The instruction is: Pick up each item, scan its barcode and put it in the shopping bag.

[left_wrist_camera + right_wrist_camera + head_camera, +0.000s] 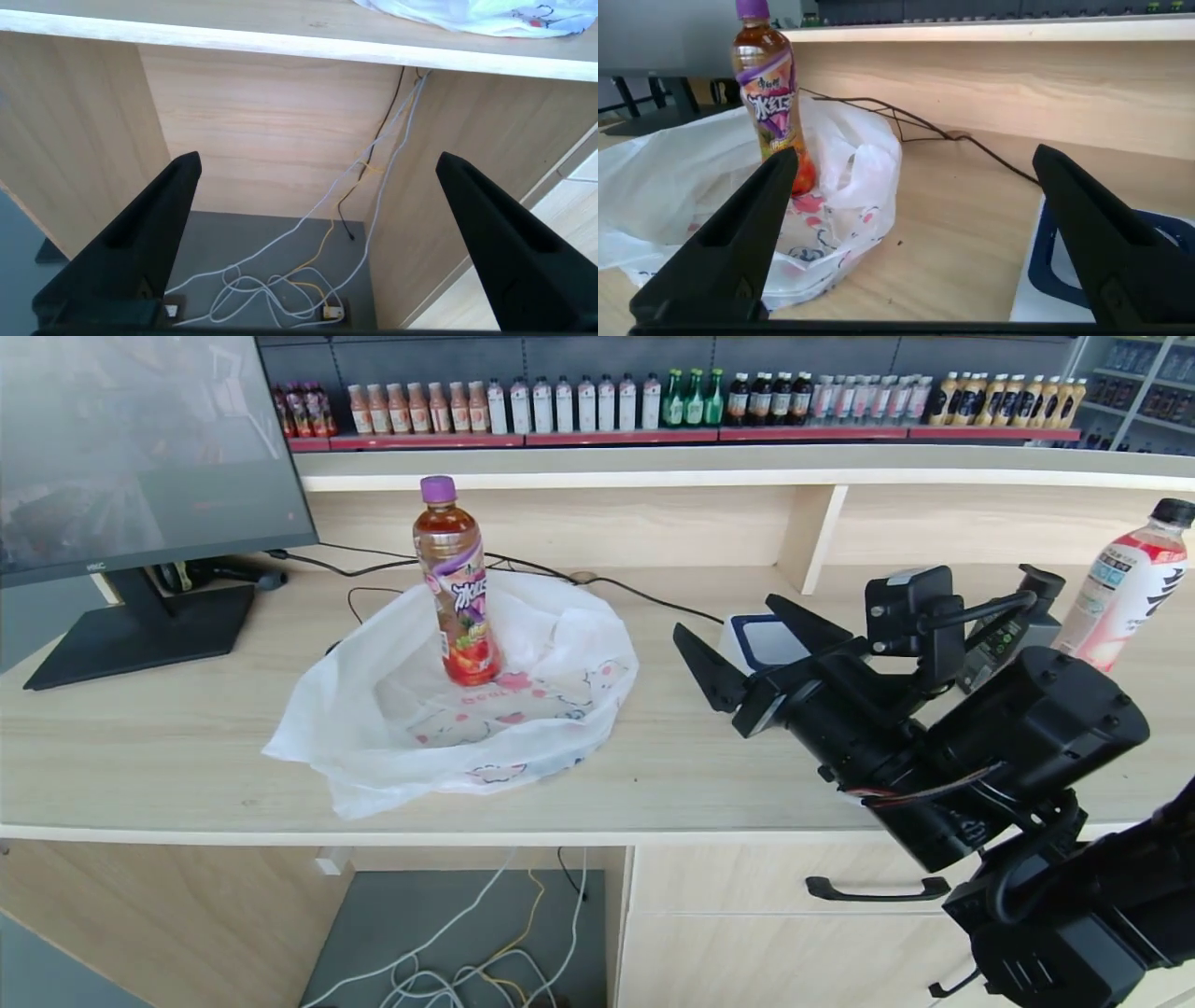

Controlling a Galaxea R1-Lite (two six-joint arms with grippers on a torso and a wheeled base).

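Observation:
A purple-capped tea bottle (456, 586) stands upright inside the white shopping bag (392, 728) spread on the counter; the right wrist view shows the same bottle (769, 89) and bag (845, 201). My right gripper (747, 649) hangs open and empty over the counter, to the right of the bag, its fingers (738, 233) pointing toward it. A pink-labelled bottle (1125, 583) stands at the far right of the counter. The barcode scanner (1008, 621) sits behind my right arm. My left gripper (318, 243) is open below the counter's front edge, facing the cables there.
A monitor (140, 457) on its stand occupies the counter's left end. A white and blue box (766, 639) lies just beyond my right gripper. Cables run along the back of the counter. Shelves of bottles (653, 401) line the far wall.

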